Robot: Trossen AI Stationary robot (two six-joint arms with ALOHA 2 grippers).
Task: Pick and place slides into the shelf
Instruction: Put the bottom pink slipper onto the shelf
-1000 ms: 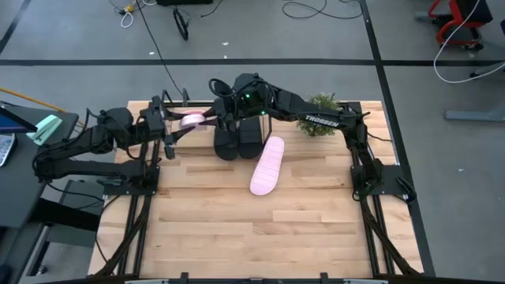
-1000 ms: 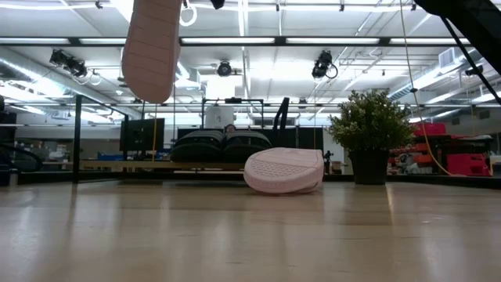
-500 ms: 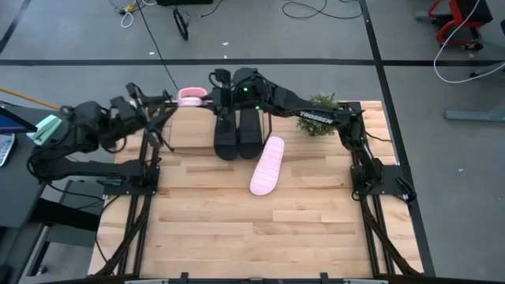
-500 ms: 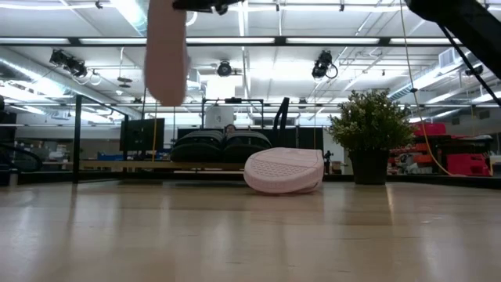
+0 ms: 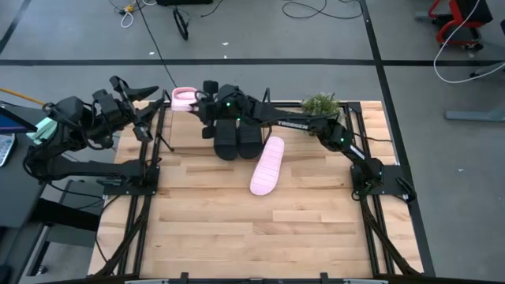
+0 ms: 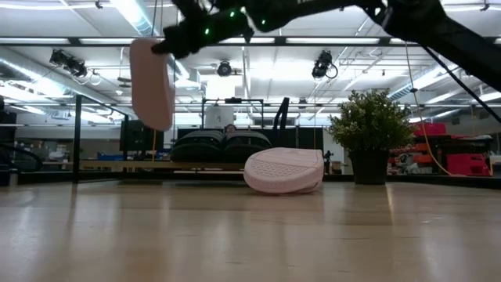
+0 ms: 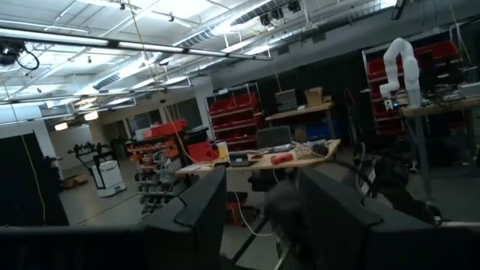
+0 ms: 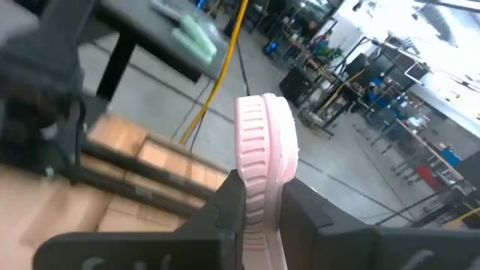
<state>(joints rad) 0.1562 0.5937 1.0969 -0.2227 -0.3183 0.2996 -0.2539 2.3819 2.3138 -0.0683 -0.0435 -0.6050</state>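
My right gripper (image 5: 199,105) reaches over the table's far left part, shut on a pale pink slide (image 5: 184,96) that hangs high in the low view (image 6: 153,82). The second pink slide (image 5: 267,164) lies sole-up on the table (image 6: 283,170). Two black slides (image 5: 237,138) sit side by side on the shelf's wooden base (image 6: 117,165), seen behind the pink one (image 6: 223,146). My left gripper (image 7: 262,221) is open, raised beyond the table's left edge (image 5: 134,95), pointing out into the room and holding nothing. My right gripper pinches the pink slide between its two fingers (image 8: 229,204), one on each flat side, the ribbed sole edge (image 8: 259,176) showing between them. The hold is near the slide's upper end (image 6: 160,48). The slide is lifted clear and hangs roughly upright below the fingers.
A green potted plant (image 5: 319,104) stands at the table's far right (image 6: 369,133). The shelf's thin black posts (image 6: 77,141) rise at the far left. Bare wooden tabletop (image 5: 252,229) spreads across the near half. Arm frames flank both sides.
My left gripper has drawn away from the pink slide toward the table's left edge, rising and tipping upward. My right gripper, holding the slide, has moved toward the table's far-left corner; the slide has turned about and now hangs lower than before.
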